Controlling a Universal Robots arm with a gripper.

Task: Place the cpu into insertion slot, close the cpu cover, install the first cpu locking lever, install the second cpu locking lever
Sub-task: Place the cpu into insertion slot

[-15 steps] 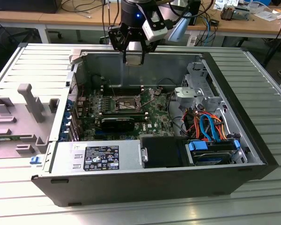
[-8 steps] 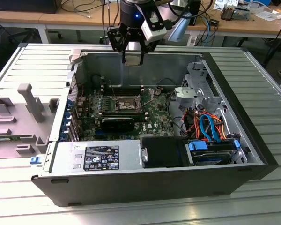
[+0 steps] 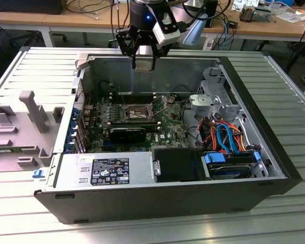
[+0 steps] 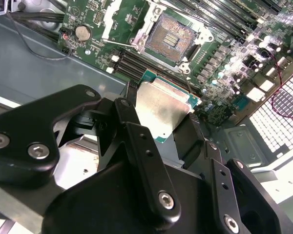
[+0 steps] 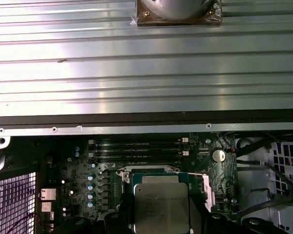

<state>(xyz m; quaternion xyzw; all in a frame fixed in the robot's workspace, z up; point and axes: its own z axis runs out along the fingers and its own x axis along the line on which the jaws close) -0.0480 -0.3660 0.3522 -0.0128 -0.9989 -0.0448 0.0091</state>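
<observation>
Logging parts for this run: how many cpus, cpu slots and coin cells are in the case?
cpu: 1
cpu slot: 1
coin cell: 1
Total: 3

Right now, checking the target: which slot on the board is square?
The insertion slot: square, silver-rimmed, contacts exposed. The memory slots are long, narrow and black.

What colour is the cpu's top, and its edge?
The cpu has a silver-grey top and a green edge; the second wrist view shows it best.
</observation>
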